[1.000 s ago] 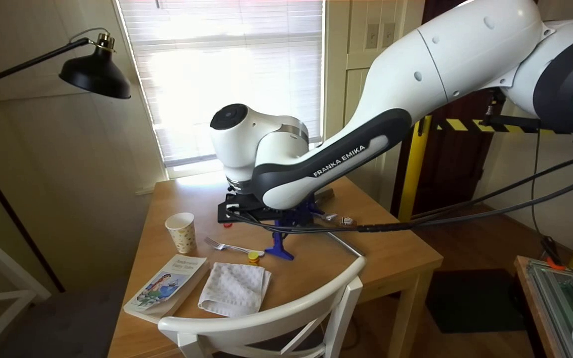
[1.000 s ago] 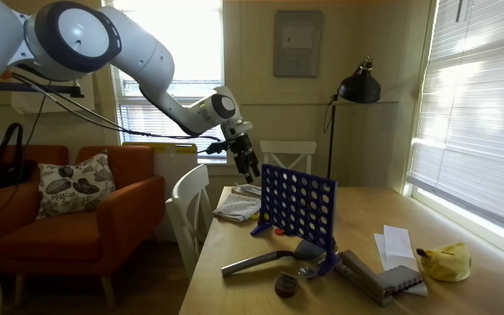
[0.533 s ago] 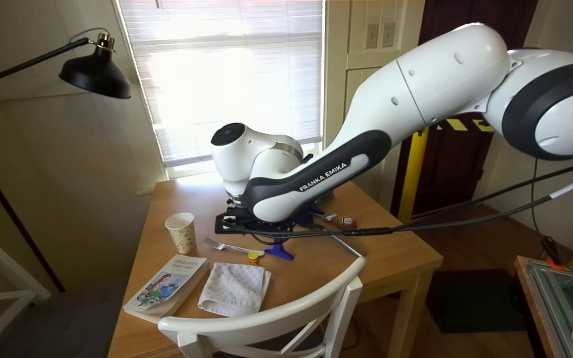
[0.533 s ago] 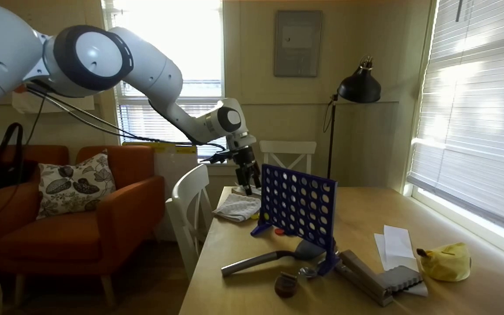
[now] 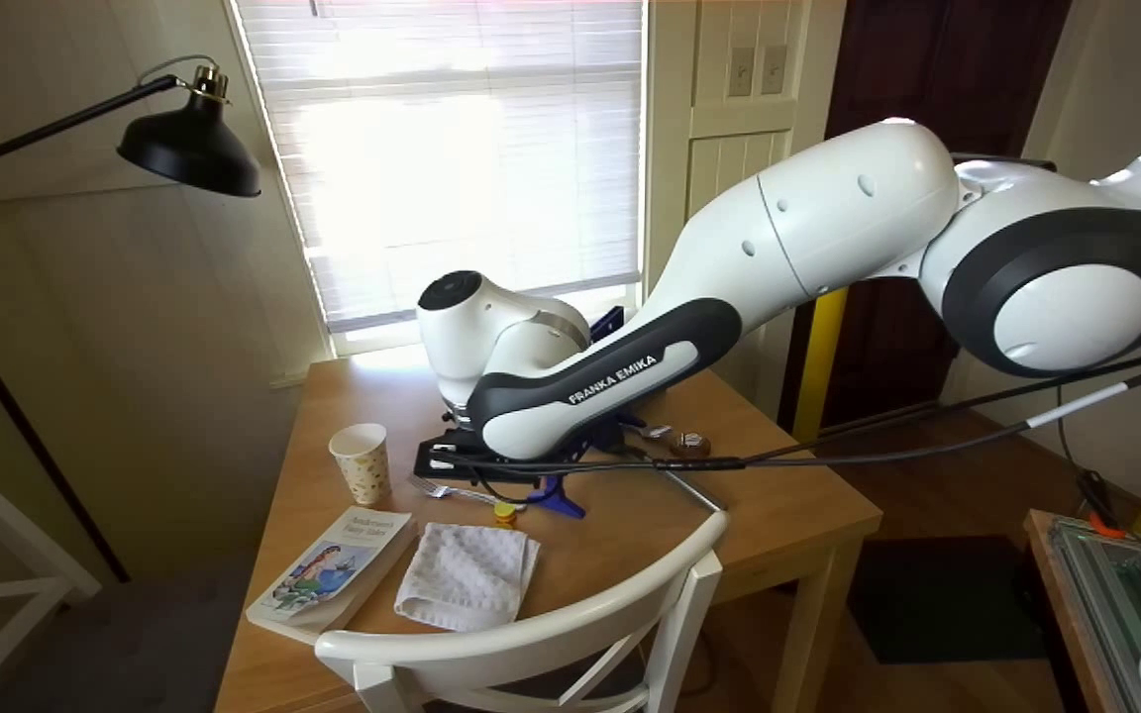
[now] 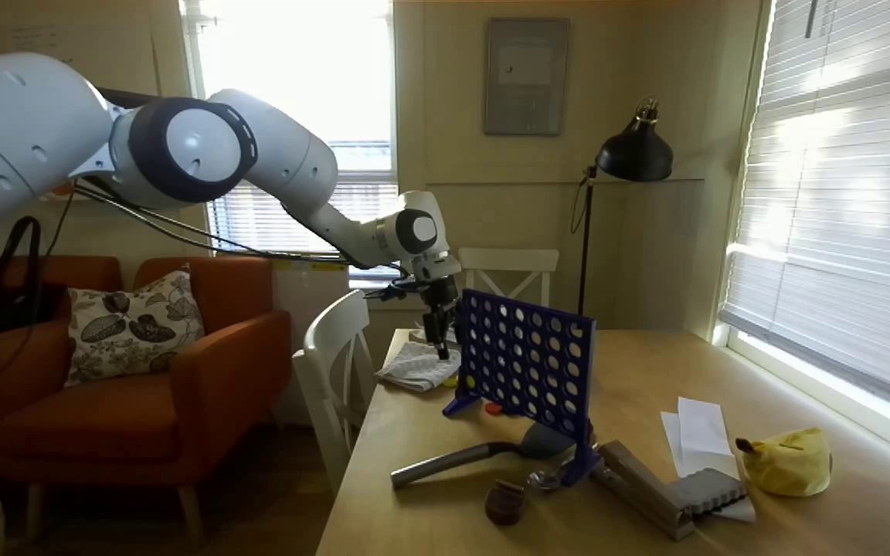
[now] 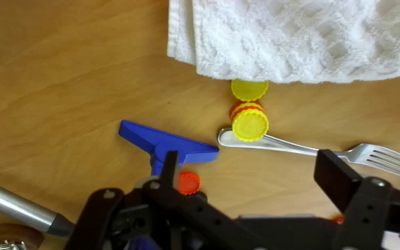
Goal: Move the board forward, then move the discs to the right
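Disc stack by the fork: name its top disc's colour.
The top disc is yellow, seen best in the wrist view.

Blue plastic round-holed board (image 6: 525,361) stands upright

We see ridged, round red and yellow plastic discs (image 7: 250,124) stacked near one foot (image 7: 170,143). A round yellow disc (image 7: 249,91) lies just beside the stack; a round red disc (image 7: 189,183), partly hidden, lies near that foot.

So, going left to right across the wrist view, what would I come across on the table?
Metal handle → board's blue foot → stack of yellow and red discs → fork's head.
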`<move>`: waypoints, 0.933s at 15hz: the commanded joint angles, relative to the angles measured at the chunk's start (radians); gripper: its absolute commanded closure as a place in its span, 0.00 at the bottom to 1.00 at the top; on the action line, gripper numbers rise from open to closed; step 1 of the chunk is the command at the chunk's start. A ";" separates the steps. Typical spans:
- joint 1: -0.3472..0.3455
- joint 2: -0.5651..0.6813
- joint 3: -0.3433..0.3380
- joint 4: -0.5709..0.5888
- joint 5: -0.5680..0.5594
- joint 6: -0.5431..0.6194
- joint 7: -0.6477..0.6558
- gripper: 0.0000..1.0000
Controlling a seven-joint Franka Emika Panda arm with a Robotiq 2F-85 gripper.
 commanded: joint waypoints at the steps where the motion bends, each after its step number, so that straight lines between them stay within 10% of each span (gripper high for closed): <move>1: -0.022 0.079 0.006 0.098 0.053 0.012 -0.019 0.00; 14: -0.075 0.200 0.029 0.212 0.142 0.050 -0.095 0.00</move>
